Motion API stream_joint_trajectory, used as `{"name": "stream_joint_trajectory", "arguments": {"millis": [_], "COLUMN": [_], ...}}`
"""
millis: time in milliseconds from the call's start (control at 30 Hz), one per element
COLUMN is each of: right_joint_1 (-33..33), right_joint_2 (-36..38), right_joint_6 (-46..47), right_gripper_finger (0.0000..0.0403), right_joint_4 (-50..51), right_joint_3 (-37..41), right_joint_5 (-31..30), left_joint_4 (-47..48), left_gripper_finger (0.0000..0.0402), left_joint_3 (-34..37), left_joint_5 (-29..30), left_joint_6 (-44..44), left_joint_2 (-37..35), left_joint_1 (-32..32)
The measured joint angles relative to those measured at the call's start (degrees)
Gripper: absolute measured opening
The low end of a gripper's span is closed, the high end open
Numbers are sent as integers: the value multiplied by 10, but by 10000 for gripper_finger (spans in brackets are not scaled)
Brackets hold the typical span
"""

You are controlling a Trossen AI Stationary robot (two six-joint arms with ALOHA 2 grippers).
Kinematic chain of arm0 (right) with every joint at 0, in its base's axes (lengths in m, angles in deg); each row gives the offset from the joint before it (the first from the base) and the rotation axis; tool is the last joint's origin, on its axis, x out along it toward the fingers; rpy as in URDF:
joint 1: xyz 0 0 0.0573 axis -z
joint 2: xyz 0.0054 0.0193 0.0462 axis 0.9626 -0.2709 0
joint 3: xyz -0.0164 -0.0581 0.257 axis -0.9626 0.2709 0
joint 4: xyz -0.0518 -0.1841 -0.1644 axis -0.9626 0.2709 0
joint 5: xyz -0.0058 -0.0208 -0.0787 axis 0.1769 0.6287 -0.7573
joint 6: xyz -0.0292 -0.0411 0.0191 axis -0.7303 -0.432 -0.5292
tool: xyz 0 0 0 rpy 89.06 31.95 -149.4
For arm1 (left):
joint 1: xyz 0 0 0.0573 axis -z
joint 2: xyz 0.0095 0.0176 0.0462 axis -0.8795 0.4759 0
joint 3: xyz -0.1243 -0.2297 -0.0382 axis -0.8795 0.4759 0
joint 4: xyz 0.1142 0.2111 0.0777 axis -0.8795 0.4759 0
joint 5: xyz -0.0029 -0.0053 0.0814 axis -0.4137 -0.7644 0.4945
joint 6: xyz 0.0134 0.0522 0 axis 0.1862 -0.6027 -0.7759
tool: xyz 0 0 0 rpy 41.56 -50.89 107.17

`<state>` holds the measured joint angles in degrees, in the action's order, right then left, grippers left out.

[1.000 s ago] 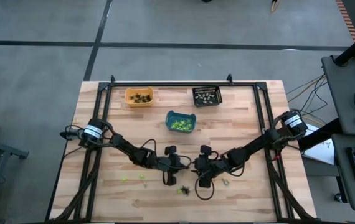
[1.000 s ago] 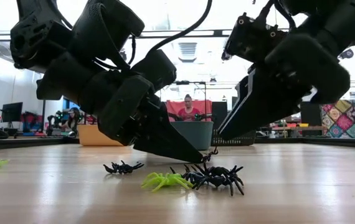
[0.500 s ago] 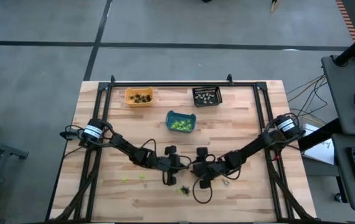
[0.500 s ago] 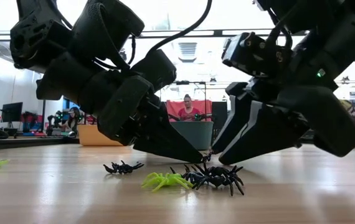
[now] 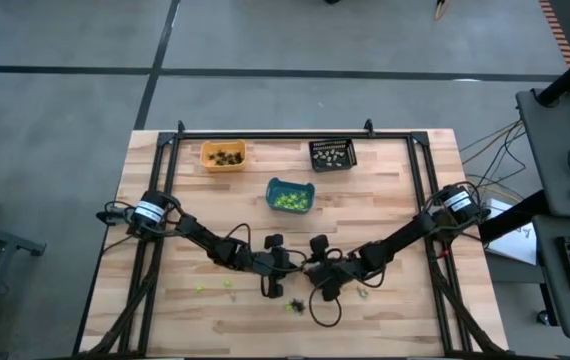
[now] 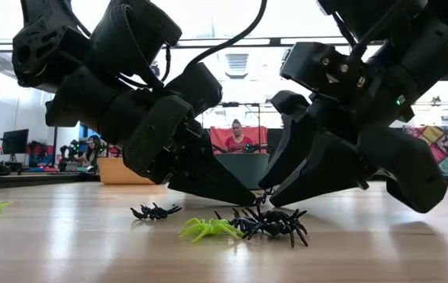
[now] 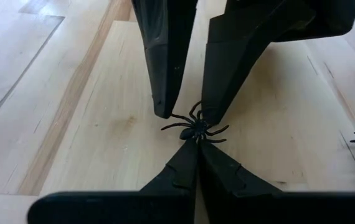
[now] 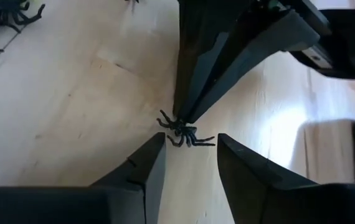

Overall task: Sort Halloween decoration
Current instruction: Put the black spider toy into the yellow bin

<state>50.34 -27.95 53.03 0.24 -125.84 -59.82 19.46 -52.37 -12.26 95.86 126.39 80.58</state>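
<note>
Black, glossy plastic with thin curling legs makes up the small spider (image 7: 195,129) pinched at the tips of the left tool (image 7: 196,144), whose two dark wedge-shaped fingers are pressed together on it just above the bench (image 5: 385,190), near the middle of the front half. Facing it, the right tool (image 8: 191,146) has its tapering matte fingers (image 8: 145,163) apart, one on each side of that same spider, not closed on it. On the pale wooden planks just below this meeting point, nearer the front edge, lie more Halloween decoration pieces: a lime green spider (image 6: 204,229) with splayed translucent legs, touching a tangled clump of black spiders (image 6: 271,222), and a lone black one (image 6: 154,211) beside them. Other lime green pieces (image 5: 228,285) sit scattered toward the front left, and a pale grey-white piece (image 5: 363,293) lies close by the right arm. Toward the back edge stand three small rectangular bins: an orange bin (image 5: 222,156) holding dark pieces at the back left of centre, a black bin (image 5: 332,154) with slotted mesh-like walls holding pale pieces to its right, and a teal bin (image 5: 290,195) holding lime green pieces a little nearer the middle. Smooth wood grain runs in light strips across the bench, which is framed by black metal rails.
</note>
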Motion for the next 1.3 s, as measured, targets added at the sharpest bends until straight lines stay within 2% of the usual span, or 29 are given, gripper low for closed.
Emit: {"name": "stream_joint_trajectory", "arguments": {"millis": [167, 367, 567, 900, 1100, 1300], "right_joint_1": [3, 16, 17, 16, 16, 16], "right_joint_2": [0, -5, -15, -14, 0, 17], "right_joint_6": [-31, -39, -41, -40, -34, 16], "right_gripper_finger": [124, 109, 87, 14, 9, 9], "right_joint_4": [-7, -10, -23, -22, -10, -8], "right_joint_3": [0, 0, 0, 0, 1, 1], "right_joint_5": [0, 30, 31, 36, 36, 36], "left_joint_4": [-2, -9, -11, -8, -7, -7], "left_gripper_finger": [0, 0, 0, 0, 0, 0], "left_joint_3": [0, 1, 1, -3, -3, 2], "left_joint_5": [0, 0, 0, 0, -1, -1], "left_joint_6": [0, 0, 1, 9, 13, 12], "left_joint_2": [0, 1, 1, -1, -9, -29], "left_joint_1": [0, 0, 0, 1, 1, 2]}}
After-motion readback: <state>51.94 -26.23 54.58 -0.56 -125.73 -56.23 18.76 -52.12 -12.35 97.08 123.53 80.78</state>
